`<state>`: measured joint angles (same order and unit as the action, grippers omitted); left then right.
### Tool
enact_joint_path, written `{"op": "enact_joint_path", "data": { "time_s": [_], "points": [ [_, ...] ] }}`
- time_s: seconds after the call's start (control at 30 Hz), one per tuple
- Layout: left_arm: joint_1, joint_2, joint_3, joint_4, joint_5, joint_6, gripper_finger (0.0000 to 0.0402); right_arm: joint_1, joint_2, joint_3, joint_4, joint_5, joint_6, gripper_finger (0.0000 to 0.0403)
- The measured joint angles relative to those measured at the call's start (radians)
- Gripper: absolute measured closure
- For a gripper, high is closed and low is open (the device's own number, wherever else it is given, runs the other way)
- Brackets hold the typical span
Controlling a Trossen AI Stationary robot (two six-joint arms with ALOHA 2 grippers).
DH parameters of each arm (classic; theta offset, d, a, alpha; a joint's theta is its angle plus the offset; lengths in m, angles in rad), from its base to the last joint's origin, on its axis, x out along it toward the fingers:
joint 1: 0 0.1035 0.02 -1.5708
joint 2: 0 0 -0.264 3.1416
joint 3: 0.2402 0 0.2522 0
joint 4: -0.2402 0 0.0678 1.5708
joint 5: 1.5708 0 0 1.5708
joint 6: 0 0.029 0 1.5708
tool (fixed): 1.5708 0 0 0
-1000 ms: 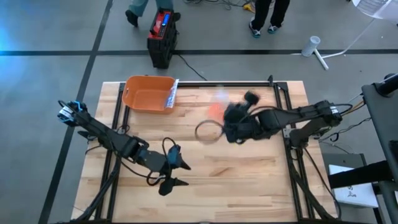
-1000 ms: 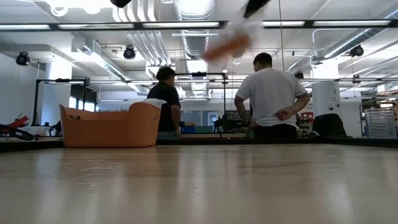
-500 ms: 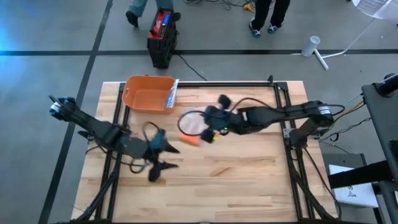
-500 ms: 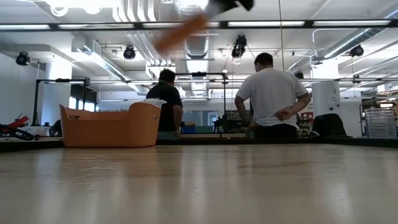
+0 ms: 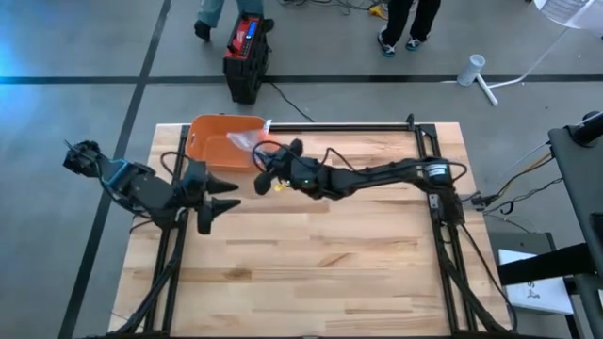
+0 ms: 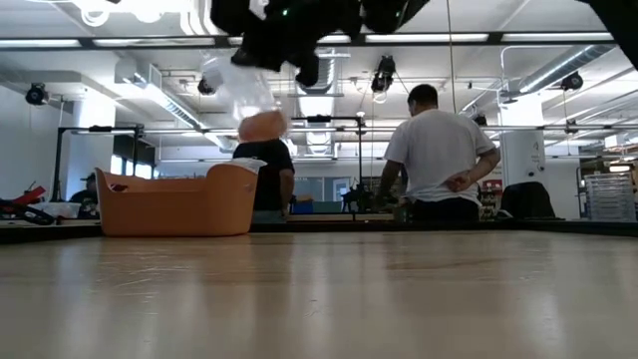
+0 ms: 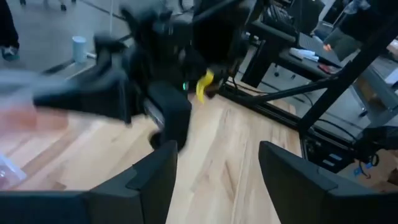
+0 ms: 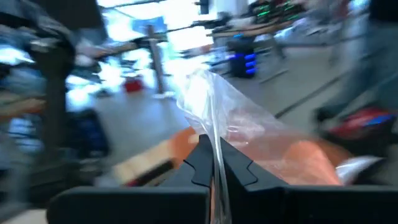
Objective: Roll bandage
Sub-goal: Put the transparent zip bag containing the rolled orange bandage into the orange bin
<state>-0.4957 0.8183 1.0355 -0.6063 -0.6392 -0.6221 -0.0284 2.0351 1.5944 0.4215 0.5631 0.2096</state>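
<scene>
An orange bandage (image 6: 263, 126) sits inside a clear plastic bag (image 8: 249, 134), held up in the air by my right gripper (image 8: 212, 163), which is shut on the plastic. From above, my right gripper (image 5: 264, 175) reaches across the table to the right end of the orange basket (image 5: 219, 141). The bag (image 5: 245, 141) hangs over that end. My left gripper (image 5: 230, 195) stands open near the table's left edge, holding nothing, with its fingers (image 7: 144, 182) pointing toward the right arm. My right gripper pinches a fold of the bag's clear plastic (image 8: 215, 138) between its two shut fingers, which lie about level and point toward the table's left. The bag hangs below the gripper with the orange bandage (image 8: 311, 158) in it, clear of table and basket.
The orange basket (image 6: 174, 204) stands at the table's far left. Two people (image 6: 434, 150) stand in the room beyond the far edge. A red and black case (image 5: 245, 56) lies on the floor behind the table. Bare wood (image 5: 358, 254) fills the near half.
My right gripper has swung from the table's middle right toward the far left and down to the basket, carrying the bag, and its wrist has rolled. My left gripper has drawn back from the near middle toward the left edge, rising and tipping up toward level.
</scene>
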Motion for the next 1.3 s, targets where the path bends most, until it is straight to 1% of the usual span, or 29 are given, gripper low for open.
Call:
{"op": "enact_joint_path", "data": {
  "time_s": [0.1, 0.17, 0.27, 0.4, 0.5, 0.57, 0.63, 0.67, 0.8, 0.93, 1.0, 1.1, 1.23, 1.3],
  "points": [
    [0.000, -0.023, -0.013, 0.000, -0.010, 0.053, 0.0191, -0.006, 0.039, -0.001, 0.057, -0.115, 0.086, 0.0403],
    [0.000, -0.033, -0.026, 0.001, -0.040, 0.094, 0.0196, -0.008, 0.058, 0.001, 0.093, -0.151, 0.101, 0.0403],
    [0.000, -0.038, -0.056, -0.002, -0.086, 0.146, 0.0204, -0.022, 0.092, 0.027, 0.137, -0.149, 0.095, 0.0403],
    [0.000, -0.032, -0.100, -0.003, -0.085, 0.158, 0.0212, -0.062, 0.164, 0.109, 0.150, -0.145, 0.116, 0.0403],
    [0.000, -0.022, -0.127, -0.004, -0.082, 0.112, 0.0217, -0.104, 0.267, 0.216, 0.144, -0.144, 0.166, 0.0403],
    [0.000, -0.021, -0.135, -0.005, -0.076, 0.091, 0.0220, -0.132, 0.348, 0.310, 0.136, -0.136, 0.180, 0.0403],
    [0.000, -0.022, -0.135, -0.020, -0.076, 0.081, 0.0225, -0.153, 0.419, 0.408, 0.117, -0.098, 0.200, 0.0403],
    [0.000, -0.024, -0.135, -0.037, -0.076, 0.076, 0.0227, -0.159, 0.448, 0.456, 0.105, -0.062, 0.209, 0.0403],
    [0.000, -0.050, -0.135, -0.097, -0.074, 0.038, 0.0237, -0.148, 0.505, 0.586, 0.033, 0.147, 0.185, 0.0403],
    [0.000, -0.078, -0.135, -0.116, -0.075, 0.036, 0.0248, -0.122, 0.502, 0.628, -0.002, 0.309, 0.125, 0.0403],
    [0.000, -0.090, -0.135, -0.116, -0.075, 0.041, 0.0252, -0.116, 0.501, 0.629, -0.016, 0.372, 0.100, 0.0403],
    [0.000, -0.102, -0.135, -0.114, -0.076, 0.063, 0.0258, -0.113, 0.501, 0.626, -0.078, 0.380, 0.169, 0.0403],
    [0.000, -0.099, -0.135, -0.110, -0.084, 0.066, 0.0264, -0.112, 0.501, 0.624, -0.197, 0.381, 0.355, 0.0403],
    [0.000, -0.087, -0.135, -0.109, -0.086, 0.066, 0.0266, -0.114, 0.501, 0.619, -0.241, 0.384, 0.422, 0.0403]
  ]
}}
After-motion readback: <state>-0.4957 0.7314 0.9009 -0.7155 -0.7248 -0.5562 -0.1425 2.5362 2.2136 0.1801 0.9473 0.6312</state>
